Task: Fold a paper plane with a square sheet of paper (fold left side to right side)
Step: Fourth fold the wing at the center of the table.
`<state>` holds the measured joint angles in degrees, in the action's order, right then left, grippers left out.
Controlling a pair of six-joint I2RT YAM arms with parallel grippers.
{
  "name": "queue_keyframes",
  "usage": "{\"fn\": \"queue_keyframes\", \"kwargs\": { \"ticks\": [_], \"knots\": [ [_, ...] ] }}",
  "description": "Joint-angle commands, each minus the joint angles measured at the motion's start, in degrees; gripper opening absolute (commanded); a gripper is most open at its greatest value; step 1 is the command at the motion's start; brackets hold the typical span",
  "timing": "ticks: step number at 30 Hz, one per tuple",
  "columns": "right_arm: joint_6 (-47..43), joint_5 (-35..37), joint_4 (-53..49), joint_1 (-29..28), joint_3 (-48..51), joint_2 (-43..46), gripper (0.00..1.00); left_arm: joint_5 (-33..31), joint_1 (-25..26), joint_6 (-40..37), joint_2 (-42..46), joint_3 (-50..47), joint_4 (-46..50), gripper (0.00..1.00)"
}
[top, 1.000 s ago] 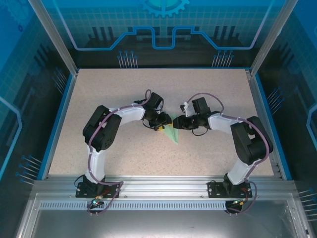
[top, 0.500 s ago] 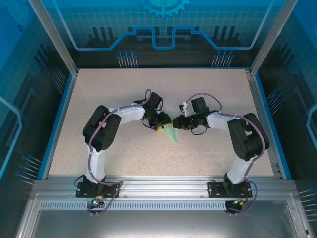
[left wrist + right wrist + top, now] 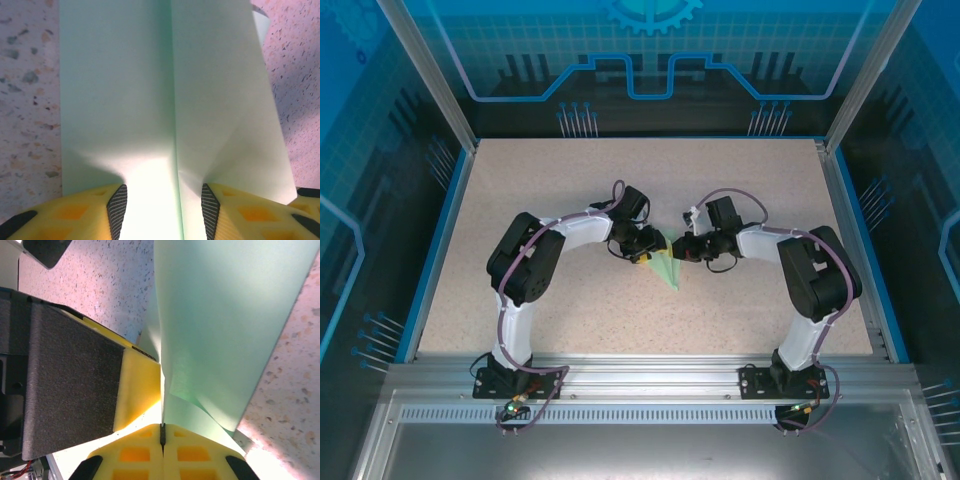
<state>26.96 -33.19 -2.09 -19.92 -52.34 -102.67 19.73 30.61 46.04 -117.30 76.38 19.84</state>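
Mint-green paper, the paper plane (image 3: 669, 270), lies mid-desk (image 3: 570, 180) in the top view. Its tip points toward the arm bases, and the left claw (image 3: 650, 248) and right claw (image 3: 676, 248) meet at its far end. From the left wrist, its creased sheet (image 3: 125, 90) runs between the left claw's parted pads (image 3: 118, 205). From the right wrist, the right claw (image 3: 162, 435) is pressed together, pinching the paper's edge.
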Motion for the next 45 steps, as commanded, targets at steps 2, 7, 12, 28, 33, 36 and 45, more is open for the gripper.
{"fn": "queue_keyframes", "kwargs": {
  "ticks": [2,7,12,28,33,36,45],
  "knots": [
    [-1.03,0.36,-0.66,1.88,-0.57,-0.97,0.03,-2.30,0.41,-1.39,-2.26,-0.25,3.82,0.49],
    [-1.43,0.36,-1.08,2.33,-0.62,-2.17,0.04,-2.24,0.40,-1.39,-2.26,-0.27,3.83,0.49],
    [-1.76,0.95,-1.86,2.34,-0.80,-3.29,0.04,-2.24,0.39,-1.39,-2.29,-0.22,3.95,0.49],
    [-2.43,1.18,-2.53,2.24,-2.22,-6.05,0.05,-2.14,0.34,-1.31,-2.49,-0.26,3.76,0.49],
    [-2.90,2.18,-4.13,2.02,-2.40,-7.10,0.06,-2.14,0.49,-1.39,-2.41,-0.25,3.79,0.49],
    [-3.30,3.18,-5.78,1.91,-2.84,-7.63,0.06,-2.06,0.48,-1.57,-2.13,-0.08,4.00,0.49],
    [-4.31,5.94,-9.60,1.91,-3.45,-7.98,0.05,-2.71,0.48,-3.17,0.84,1.08,6.38,0.48]
  ]
}}
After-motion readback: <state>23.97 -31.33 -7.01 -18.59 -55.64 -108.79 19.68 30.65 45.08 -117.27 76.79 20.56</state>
